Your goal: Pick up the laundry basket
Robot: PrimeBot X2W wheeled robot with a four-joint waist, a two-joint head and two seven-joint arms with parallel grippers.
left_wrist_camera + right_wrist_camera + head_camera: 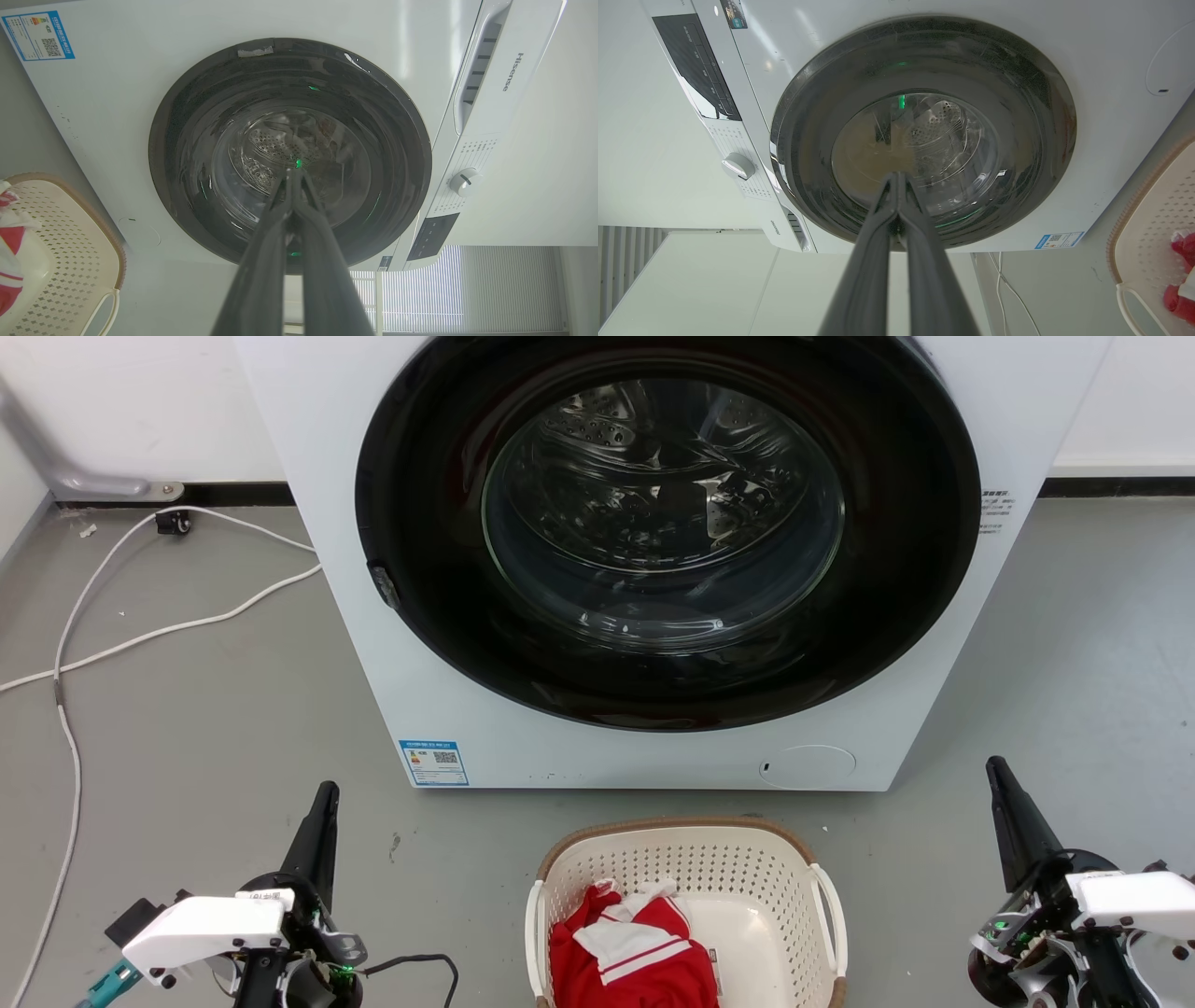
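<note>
At the far left, a white cable (93, 644) is seen lying loose on the grey floor (205, 747), well apart from the work. The left gripper (324, 798) is held low at the left, fingers pressed together with nothing between them, as the left wrist view confirms; it is pointed towards the washing machine (607, 756), not at the basket. The laundry basket (672, 823) is set on the floor between the two arms, just in front of the machine's closed glass door (663, 513) and close to the robot's body. Its left handle (532, 933) and right handle (834, 915) are both exposed, and a red and white garment (625, 952) is heaped in its left half. The right gripper (997, 775) is held at the far right, likewise closed tight and empty, and well apart from the basket. The task is judged to be at its very start: no contact has been made and the approach is not yet begun. For the next move, both grippers would need to be spread, turned inward and brought down to the side handles, one to each. An even lift would then be called for, since the load is weighted to the left and a tilt could be expected.
</note>
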